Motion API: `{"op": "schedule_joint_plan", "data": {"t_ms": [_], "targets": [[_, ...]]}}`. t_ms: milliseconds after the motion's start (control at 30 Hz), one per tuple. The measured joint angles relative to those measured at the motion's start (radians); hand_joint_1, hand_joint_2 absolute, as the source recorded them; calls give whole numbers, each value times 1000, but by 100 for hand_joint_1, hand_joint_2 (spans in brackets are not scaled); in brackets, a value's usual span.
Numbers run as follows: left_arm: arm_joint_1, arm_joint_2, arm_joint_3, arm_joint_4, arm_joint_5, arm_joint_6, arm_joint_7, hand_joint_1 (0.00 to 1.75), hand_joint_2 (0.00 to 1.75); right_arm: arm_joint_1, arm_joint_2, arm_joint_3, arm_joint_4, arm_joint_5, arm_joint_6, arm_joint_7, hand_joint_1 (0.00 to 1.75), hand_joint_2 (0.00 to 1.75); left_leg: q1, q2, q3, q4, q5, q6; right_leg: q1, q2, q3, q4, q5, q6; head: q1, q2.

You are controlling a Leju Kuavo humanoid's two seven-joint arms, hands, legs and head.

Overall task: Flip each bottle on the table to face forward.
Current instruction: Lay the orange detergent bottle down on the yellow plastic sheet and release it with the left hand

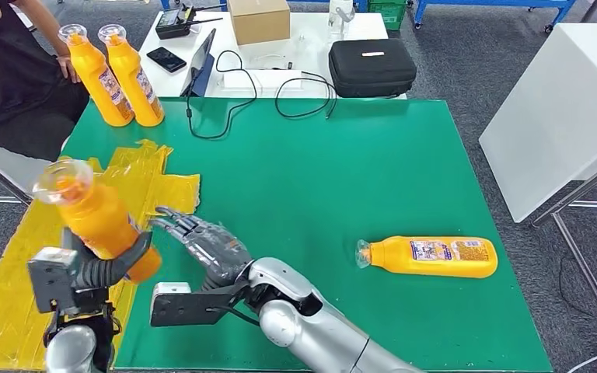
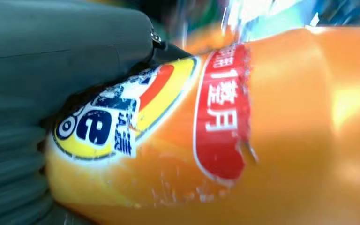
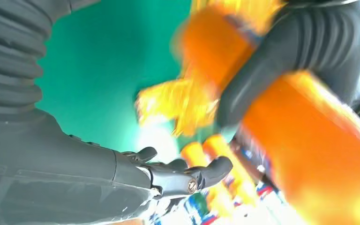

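My left hand (image 1: 109, 268) grips an orange bottle (image 1: 97, 214) around its lower body and holds it lifted, tilted, cap toward the upper left. Its label (image 2: 122, 112) shows close up in the left wrist view. My right hand (image 1: 202, 245) is open just right of that bottle, fingers stretched toward it, not touching; its fingers (image 3: 187, 176) appear beside the held bottle (image 3: 318, 154) in the right wrist view. Another orange bottle (image 1: 431, 256) lies on its side on the green mat (image 1: 342, 171) at the right. Two more bottles (image 1: 116, 74) stand upright at the far left corner.
Yellow plastic sheeting (image 1: 15, 264) covers the table's left side. A person in black (image 1: 15, 70) sits at the far left beside the standing bottles. Behind the mat are a black case (image 1: 371, 66), a cardboard box (image 1: 258, 19) and cables (image 1: 280, 85). A white table (image 1: 567, 116) stands at the right.
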Motion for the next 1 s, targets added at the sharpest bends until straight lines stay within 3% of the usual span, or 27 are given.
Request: {"op": "schedule_joint_plan", "data": {"t_ms": [233, 400, 567, 800, 933, 967, 1000], "targets": [[-96, 65, 7, 171, -542, 351, 37, 175, 175, -15, -117, -119, -122, -3, 13, 5, 0, 0, -1, 0, 0, 0, 1, 0, 0, -1, 1, 0, 1, 1, 0, 0], [-132, 112, 7, 374, -764, 539, 64, 175, 175, -25, -211, -192, -190, -41, 39, -14, 0, 0, -1, 0, 0, 0, 1, 0, 0, -1, 1, 0, 0, 1, 0, 0], [-164, 146, 6, 569, -878, 591, 94, 175, 175, -24, -281, -224, -233, -49, 47, -24, 0, 0, -1, 1, 0, 0, 1, 0, 0, -1, 1, 0, 0, 1, 0, 0], [-200, 166, -2, 711, -891, 586, 74, 175, 175, -19, -340, -236, -262, -51, 54, -27, 0, 0, -1, -1, 1, 0, 1, 0, 0, -1, 2, 0, 0, 1, 0, 0], [-225, 176, -16, 795, -886, 569, 51, 0, 0, 3, -404, -247, -288, -52, 58, -39, 0, 0, -1, -1, 3, 0, 0, 0, 0, -1, 5, 0, 0, 0, 0, 0], [-231, 179, -20, 816, -898, 566, 65, 0, 0, 12, -423, -250, -296, -42, 58, -40, 0, 0, -1, -1, 4, 0, 0, 0, 0, -1, 6, 0, 0, 0, 0, 0], [-238, 182, -24, 835, -912, 562, 88, 0, 0, 22, -444, -254, -304, -28, 59, -39, 0, 44, -1, -1, 5, 0, 0, 0, 0, -1, 6, 0, 0, 0, 0, 0]]}}
